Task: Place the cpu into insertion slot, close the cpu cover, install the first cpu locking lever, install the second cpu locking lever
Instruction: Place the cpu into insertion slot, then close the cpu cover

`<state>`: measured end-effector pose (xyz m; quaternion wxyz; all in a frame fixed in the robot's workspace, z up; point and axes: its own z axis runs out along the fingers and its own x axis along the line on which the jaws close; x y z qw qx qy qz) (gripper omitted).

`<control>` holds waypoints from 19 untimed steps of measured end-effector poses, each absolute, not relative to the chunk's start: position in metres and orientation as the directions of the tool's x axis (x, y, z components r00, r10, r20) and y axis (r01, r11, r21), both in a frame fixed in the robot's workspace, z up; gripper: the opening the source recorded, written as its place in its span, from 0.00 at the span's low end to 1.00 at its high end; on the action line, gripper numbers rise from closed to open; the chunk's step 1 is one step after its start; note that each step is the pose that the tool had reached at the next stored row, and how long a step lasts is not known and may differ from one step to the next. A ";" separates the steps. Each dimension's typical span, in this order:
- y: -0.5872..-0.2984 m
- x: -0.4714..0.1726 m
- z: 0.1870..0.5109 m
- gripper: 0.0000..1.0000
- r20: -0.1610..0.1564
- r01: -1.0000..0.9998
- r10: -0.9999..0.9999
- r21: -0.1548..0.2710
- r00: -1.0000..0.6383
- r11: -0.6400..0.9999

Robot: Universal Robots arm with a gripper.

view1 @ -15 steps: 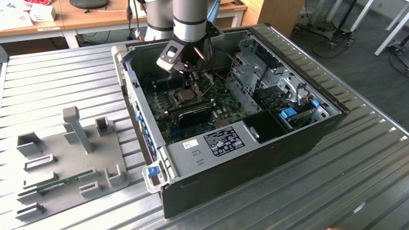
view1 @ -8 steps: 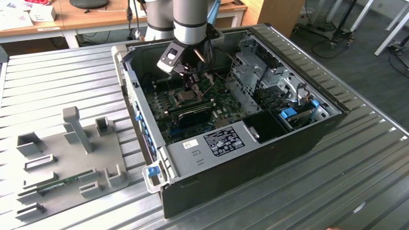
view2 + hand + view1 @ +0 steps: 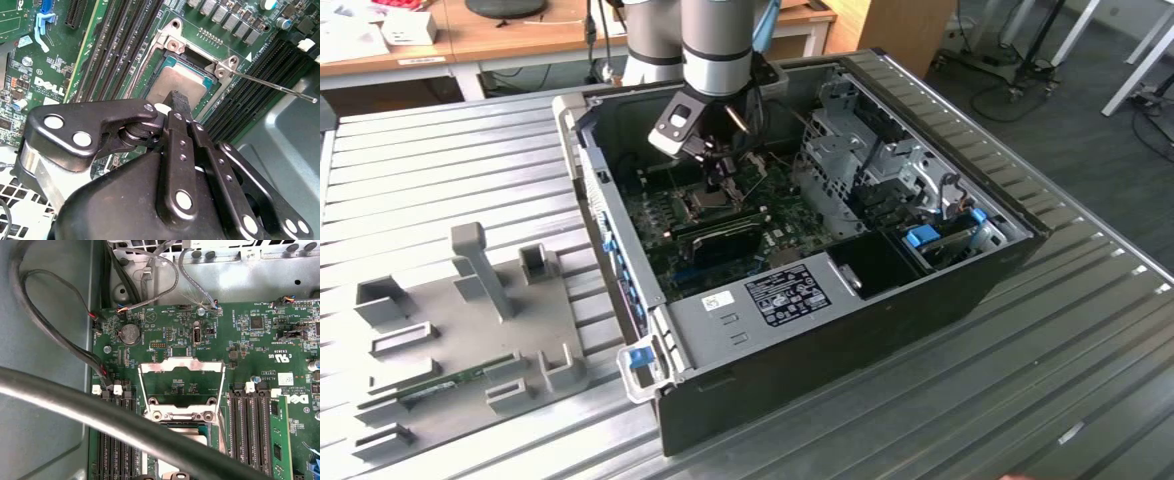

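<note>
On my gripper (image 3: 176, 99) the jaws are pressed together, empty I think, tip just above the cpu (image 3: 172, 80) lying in its socket (image 3: 150, 65). The cpu cover (image 3: 181, 363) stands open.

cpu (image 3: 182, 82) seated flat — cpu cover (image 3: 181, 365) open.

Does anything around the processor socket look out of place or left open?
The cpu cover is swung open, leaving the seated cpu exposed, and a thin locking lever sticks out unlatched beside it.
</note>
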<state>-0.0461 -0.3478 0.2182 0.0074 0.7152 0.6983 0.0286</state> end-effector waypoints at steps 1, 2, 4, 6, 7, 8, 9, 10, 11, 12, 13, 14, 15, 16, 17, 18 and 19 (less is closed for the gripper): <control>-0.348 -0.046 0.218 0.11 0.030 0.998 0.999 0.051 0.023 -0.025; -0.348 -0.046 0.218 0.11 0.030 0.998 0.999 0.051 0.023 -0.025; -0.348 -0.046 0.216 0.11 0.029 0.998 0.999 0.051 0.023 -0.025; -0.348 -0.046 0.216 0.11 0.029 0.998 0.999 0.051 0.023 -0.025; -0.348 -0.046 0.216 0.11 0.029 0.998 0.999 0.051 0.023 -0.025; -0.348 -0.046 0.216 0.11 0.029 0.998 0.999 0.051 0.023 -0.025; -0.348 -0.046 0.215 0.11 0.029 0.998 0.999 0.051 0.023 -0.025; -0.348 -0.046 0.215 0.11 0.029 0.998 0.999 0.051 0.023 -0.025; -0.348 -0.046 0.215 0.11 0.029 0.998 0.999 0.051 0.023 -0.025; -0.348 -0.046 0.215 0.11 0.030 0.998 0.999 0.051 0.023 -0.025; -0.348 -0.046 0.215 0.11 0.029 0.998 0.999 0.051 0.023 -0.025; -0.348 -0.046 0.215 0.11 0.029 0.998 0.999 0.051 0.023 -0.025; -0.348 -0.046 0.214 0.11 0.029 0.998 0.999 0.051 0.023 -0.025; -0.348 -0.046 0.214 0.11 0.029 0.998 0.999 0.051 0.023 -0.025; -0.348 -0.046 0.214 0.11 0.029 0.998 0.999 0.051 0.023 -0.025; -0.348 -0.046 0.214 0.11 0.029 0.998 0.999 0.051 0.023 -0.025; -0.348 -0.046 0.214 0.11 0.029 0.998 0.999 0.051 0.023 -0.025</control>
